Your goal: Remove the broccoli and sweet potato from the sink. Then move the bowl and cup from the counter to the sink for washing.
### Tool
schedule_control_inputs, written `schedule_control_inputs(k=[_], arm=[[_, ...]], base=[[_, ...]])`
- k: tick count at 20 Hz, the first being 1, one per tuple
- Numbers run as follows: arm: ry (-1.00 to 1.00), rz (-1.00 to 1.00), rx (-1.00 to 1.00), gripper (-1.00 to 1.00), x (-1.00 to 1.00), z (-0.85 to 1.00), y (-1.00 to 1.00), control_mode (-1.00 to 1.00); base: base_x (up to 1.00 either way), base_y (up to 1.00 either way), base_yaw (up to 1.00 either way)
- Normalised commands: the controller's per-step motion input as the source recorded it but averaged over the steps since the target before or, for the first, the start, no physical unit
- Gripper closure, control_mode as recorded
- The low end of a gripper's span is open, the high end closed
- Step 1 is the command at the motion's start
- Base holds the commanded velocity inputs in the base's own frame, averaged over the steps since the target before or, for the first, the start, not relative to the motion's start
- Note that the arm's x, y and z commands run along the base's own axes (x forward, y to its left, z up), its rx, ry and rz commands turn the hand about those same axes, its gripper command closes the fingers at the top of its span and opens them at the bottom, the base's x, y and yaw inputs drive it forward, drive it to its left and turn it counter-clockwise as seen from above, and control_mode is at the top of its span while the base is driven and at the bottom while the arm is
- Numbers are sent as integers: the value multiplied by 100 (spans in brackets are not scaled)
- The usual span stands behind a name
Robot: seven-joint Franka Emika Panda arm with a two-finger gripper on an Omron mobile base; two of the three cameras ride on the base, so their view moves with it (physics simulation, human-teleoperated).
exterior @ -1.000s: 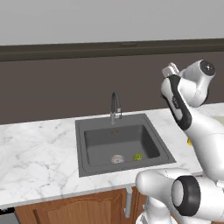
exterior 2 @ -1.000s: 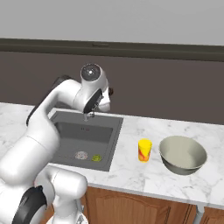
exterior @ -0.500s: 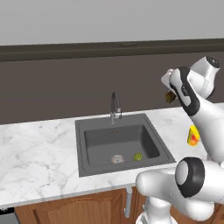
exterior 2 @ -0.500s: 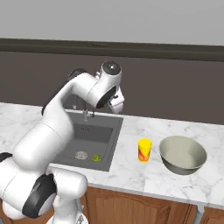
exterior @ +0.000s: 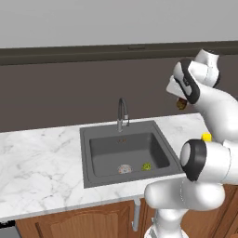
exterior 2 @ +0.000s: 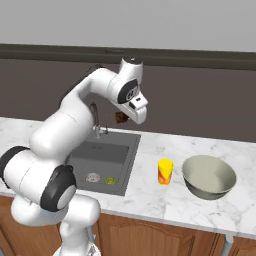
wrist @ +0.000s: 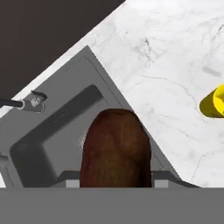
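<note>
White marble desk (exterior 2: pixel 210 145) at right: my hand (exterior 2: pixel 121 118), gripping the sweet potato (wrist: pixel 116 148), should lower onto bare marble beside the sink (exterior 2: pixel 102 157).

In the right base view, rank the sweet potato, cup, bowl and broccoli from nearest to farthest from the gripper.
1. sweet potato: held in the gripper.
2. cup: on the counter, below right.
3. broccoli: in the sink.
4. bowl: on the counter, farther right.

The gripper (exterior 2: pixel 121 118) holds the dark brown oval sweet potato (exterior 2: pixel 120 117) high above the white marble tabletop (exterior 2: pixel 150 197), beside the square dark grey sink (exterior 2: pixel 97 157) containing the small yellow-green broccoli (exterior 2: pixel 110 180).
</note>
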Motion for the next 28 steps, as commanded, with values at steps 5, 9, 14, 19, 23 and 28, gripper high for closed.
schedule_control_inputs(k=[5,9,14,19,23,28], arm=[[22,11,-4,100,7,-25,-15,-100],[11,3,0,100,6,-23,-13,-100],[0,0,0,100,3,-24,-12,-100],[-10,0,0,100,3,-29,-9,-100],[-14,0,-5,100,10,-28,-7,-100],[-15,0,-8,100,14,-25,-4,-100]], base=[[0,0,0],[0,0,0],[0,0,0],[0,0,0],[0,0,0],[0,0,0]])
